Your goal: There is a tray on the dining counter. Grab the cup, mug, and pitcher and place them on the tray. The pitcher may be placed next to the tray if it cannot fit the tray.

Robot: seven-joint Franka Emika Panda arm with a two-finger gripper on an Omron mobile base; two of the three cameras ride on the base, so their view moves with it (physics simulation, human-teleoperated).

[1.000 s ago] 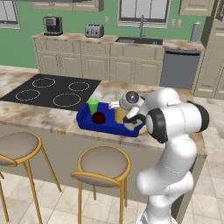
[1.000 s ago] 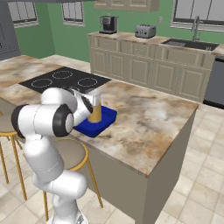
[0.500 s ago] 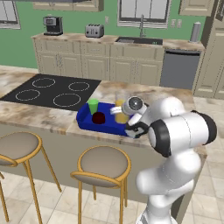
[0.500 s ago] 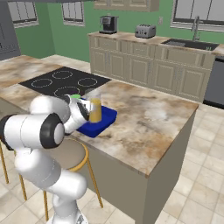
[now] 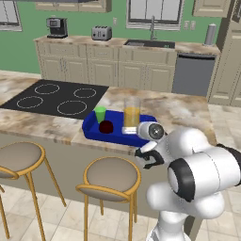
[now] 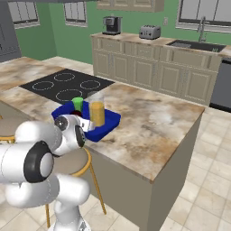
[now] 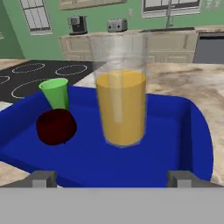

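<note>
Blue tray (image 5: 89, 126) resting on the marbled surface (image 5: 37, 127) at its near edge, beside the black cooktop (image 5: 56, 96). Inside the tray stand three vessels, all upright: the clear pitcher (image 7: 120, 103), roughly two-thirds full of yellow-orange liquid, near the middle; the green cup (image 7: 56, 92) toward the tray's cooktop end; and the maroon mug (image 7: 56, 126) just in front of the cup, close beside it. The pincer (image 7: 113, 178) hangs off the near edge of the surface, facing the tray, its fingers spread wide and holding nothing, apart from the pitcher.
</note>
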